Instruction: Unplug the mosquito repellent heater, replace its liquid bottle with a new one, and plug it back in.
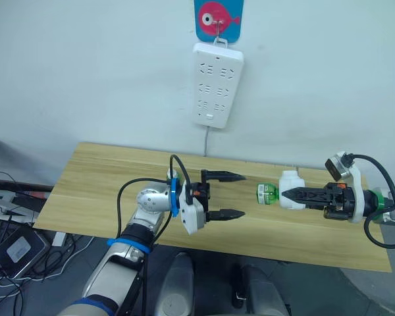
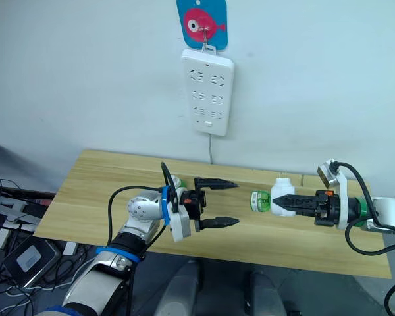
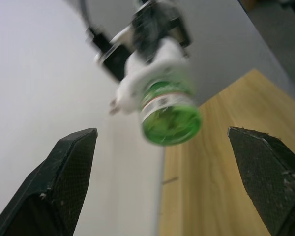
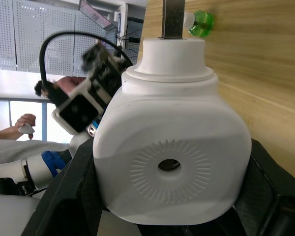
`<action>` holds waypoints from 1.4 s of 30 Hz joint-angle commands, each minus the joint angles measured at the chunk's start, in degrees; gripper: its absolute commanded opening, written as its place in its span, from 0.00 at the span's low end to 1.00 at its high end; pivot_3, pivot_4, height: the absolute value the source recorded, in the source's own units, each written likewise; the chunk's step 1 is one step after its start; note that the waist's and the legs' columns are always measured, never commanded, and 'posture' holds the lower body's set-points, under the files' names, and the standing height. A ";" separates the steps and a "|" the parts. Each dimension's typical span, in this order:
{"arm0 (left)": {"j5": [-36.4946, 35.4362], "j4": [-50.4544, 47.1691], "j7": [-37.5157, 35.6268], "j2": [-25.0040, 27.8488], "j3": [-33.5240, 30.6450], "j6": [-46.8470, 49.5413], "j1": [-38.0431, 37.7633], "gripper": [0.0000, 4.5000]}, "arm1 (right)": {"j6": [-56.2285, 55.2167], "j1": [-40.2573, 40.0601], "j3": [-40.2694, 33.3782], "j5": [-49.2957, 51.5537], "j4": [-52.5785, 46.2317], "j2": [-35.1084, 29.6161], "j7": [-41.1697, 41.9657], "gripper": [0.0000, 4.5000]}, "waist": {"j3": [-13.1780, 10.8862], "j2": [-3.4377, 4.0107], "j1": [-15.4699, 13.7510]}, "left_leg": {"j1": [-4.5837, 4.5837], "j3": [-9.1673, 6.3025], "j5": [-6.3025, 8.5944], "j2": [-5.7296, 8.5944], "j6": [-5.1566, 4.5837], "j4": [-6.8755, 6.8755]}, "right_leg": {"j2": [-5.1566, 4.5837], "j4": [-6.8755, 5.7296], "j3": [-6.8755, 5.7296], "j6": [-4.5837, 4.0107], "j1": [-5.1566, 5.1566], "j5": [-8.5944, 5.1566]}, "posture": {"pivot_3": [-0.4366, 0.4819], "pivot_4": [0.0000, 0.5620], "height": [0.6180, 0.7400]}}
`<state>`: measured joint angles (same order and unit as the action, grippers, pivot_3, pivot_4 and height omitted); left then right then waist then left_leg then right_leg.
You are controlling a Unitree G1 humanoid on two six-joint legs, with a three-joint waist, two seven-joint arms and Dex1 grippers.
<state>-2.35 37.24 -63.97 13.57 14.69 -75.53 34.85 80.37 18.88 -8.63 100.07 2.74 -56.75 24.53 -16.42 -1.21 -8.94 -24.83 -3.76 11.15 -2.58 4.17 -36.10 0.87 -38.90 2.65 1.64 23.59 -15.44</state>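
A: Start at the left. What's off the table there?

B: A tangle of black cables and a dark device on the floor past the left end of the wooden table.

A: And the left gripper?

B: It hovers above the table near the middle, fingers pointing right and spread wide, nothing between them. In the left wrist view its two black fingertips stand far apart, and the bottle's green end faces straight into the gap.

A: Anything on the table by it?

B: A small white and green thing lies just behind the left wrist, partly hidden by the cable; I can't tell what it is.

A: Up on the wall?

B: A white power strip hangs from a hook on a blue plate with a pink fish, its cord dropping behind the table. Its sockets look bare.

A: So where's the mosquito repellent heater?

B: Unplugged, held off the table to the right of centre. The right gripper is closed on its white body, a black finger on each side, as the right wrist view shows. The green liquid bottle sticks out of it toward the left gripper, with open air between the two and nothing in the way.
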 commanded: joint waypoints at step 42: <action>-72.89 -30.86 11.61 11.16 4.52 122.25 2.88 0.50 | 0.71 -3.66 1.87 5.78 -7.72 -5.72 2.44 0.67 | -0.02 0.01 3.40 | 0.03 -0.53 -0.11 -0.06 -0.17 -0.02 | 0.10 -0.16 -0.44 0.33 -0.14 -0.11 | 0.73 0.47 1.00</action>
<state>-64.19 3.21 -54.26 24.21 27.13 35.71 35.47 79.05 16.51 -7.74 107.02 -3.14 -61.43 27.11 -16.44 -1.21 -5.54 -24.80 -4.30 11.03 -2.64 3.99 -36.14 0.96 -39.03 2.21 1.98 23.43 -15.56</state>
